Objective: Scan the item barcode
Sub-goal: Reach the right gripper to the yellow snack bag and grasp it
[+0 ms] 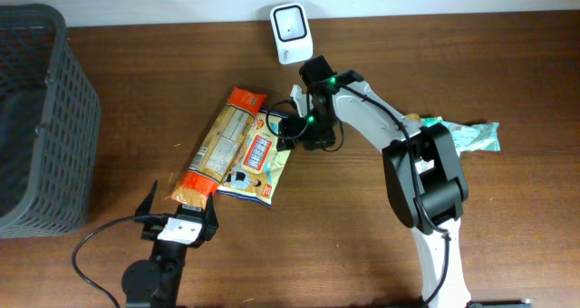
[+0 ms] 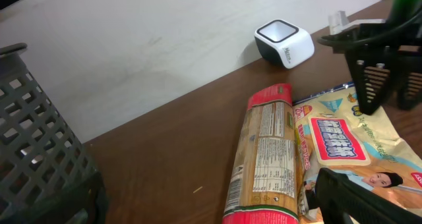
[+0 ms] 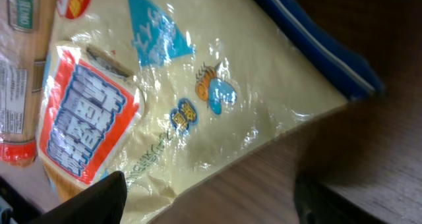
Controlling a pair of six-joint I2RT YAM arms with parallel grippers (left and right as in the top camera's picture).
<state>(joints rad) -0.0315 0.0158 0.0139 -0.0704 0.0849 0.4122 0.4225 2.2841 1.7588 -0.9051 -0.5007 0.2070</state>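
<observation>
A yellow snack bag [image 1: 256, 160] with a red and blue label lies flat on the table, its left edge against a long orange and tan packet [image 1: 220, 147]. The white barcode scanner [image 1: 290, 32] stands at the back edge. My right gripper [image 1: 294, 131] hovers open over the bag's upper right corner. In the right wrist view the bag [image 3: 198, 99] fills the frame and the two fingers [image 3: 99, 199] stand wide apart over its edge, gripping nothing. My left gripper [image 1: 178, 219] is open near the front edge, short of the packet [image 2: 267, 151].
A dark grey mesh basket [image 1: 36, 118] stands at the far left. A teal packet [image 1: 467, 136] lies at the right behind the right arm. Bare wood runs between the basket and the packets and along the front right.
</observation>
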